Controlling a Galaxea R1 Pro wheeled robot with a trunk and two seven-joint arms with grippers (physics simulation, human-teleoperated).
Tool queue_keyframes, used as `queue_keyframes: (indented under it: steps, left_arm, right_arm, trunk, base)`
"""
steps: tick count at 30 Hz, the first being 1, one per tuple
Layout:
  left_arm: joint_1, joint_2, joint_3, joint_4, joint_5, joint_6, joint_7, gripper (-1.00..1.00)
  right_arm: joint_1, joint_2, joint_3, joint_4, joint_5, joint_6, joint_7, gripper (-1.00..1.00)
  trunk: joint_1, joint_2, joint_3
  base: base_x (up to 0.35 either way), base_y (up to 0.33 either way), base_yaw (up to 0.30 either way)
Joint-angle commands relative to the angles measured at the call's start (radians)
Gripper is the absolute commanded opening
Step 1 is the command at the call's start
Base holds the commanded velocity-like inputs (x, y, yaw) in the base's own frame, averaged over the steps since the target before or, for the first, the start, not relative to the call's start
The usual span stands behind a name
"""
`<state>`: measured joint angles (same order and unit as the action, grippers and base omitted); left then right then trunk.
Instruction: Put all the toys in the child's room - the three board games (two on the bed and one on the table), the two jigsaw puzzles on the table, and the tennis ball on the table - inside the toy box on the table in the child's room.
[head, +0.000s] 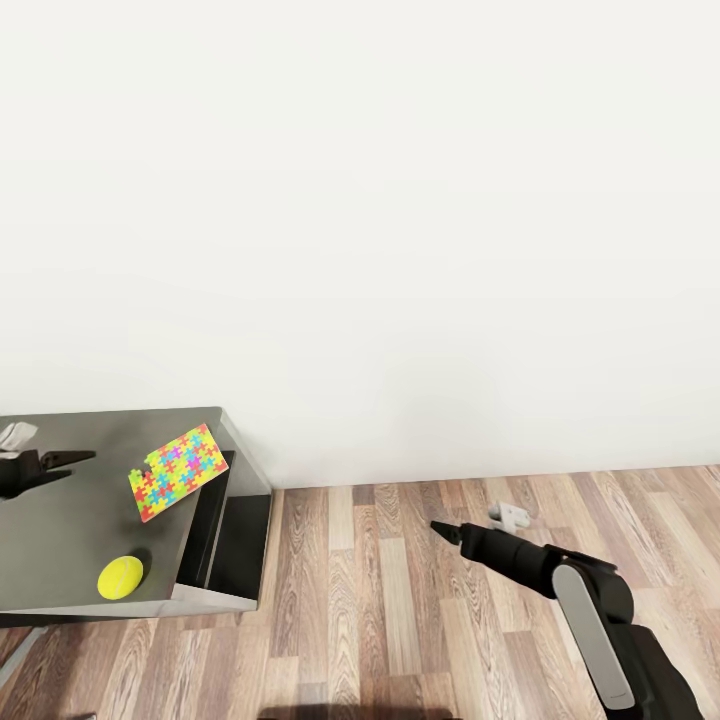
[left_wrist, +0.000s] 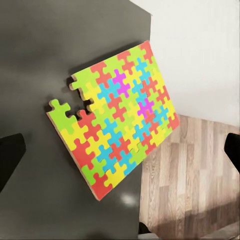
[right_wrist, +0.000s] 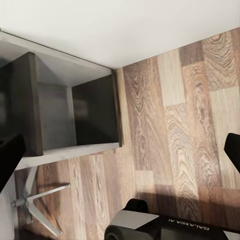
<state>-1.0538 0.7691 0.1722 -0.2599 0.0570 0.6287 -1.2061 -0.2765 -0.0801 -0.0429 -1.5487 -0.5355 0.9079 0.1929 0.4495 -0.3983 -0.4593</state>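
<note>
The jigsaw puzzle (head: 178, 471) overhangs the counter's (head: 70, 530) right edge; the tennis ball (head: 120, 577) sits near its front edge. The left end effector (head: 80, 462) is spread, the right end effector (head: 440, 528) apparently too, over open floor (head: 400, 600).

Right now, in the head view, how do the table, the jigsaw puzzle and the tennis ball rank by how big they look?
1. table, largest
2. jigsaw puzzle
3. tennis ball, smallest

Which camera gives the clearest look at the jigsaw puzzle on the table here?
The left wrist view: the jigsaw puzzle is large and sharp there, with a notch of missing pieces at one corner and one edge lying at the rim of the table. The head view shows it small, near the tennis ball.
</note>
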Motion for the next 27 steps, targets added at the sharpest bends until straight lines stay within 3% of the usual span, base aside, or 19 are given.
queue_keyframes:
  steps: [1,7,15,27]
  left_arm:
    - [-0.001,0.001,-0.002,0.001,0.004,0.009,-0.014,1.00]
    - [0.000,-0.001,-0.007,0.001,0.001,0.008,-0.059,1.00]
    - [0.000,-0.001,-0.008,0.001,0.000,0.008,-0.068,1.00]
    - [0.000,0.000,-0.010,0.001,0.000,0.008,-0.070,1.00]
  right_arm:
    - [-0.001,0.001,-0.002,-0.001,0.008,0.005,0.010,1.00]
    - [0.000,0.016,-0.001,-0.001,0.011,0.004,0.010,1.00]
    - [0.000,0.032,0.001,-0.001,0.011,-0.015,0.010,1.00]
    - [0.000,0.036,0.001,-0.001,0.009,-0.024,0.011,1.00]
  trunk:
    - [0.001,-0.002,-0.002]
    - [0.001,-0.002,-0.002]
    - [0.001,-0.002,-0.002]
    - [0.001,-0.002,-0.002]
  base:
    - [0.000,0.000,0.000]
    - [0.000,0.000,0.000]
    - [-0.018,0.000,0.000]
    - [-0.084,0.000,0.000]
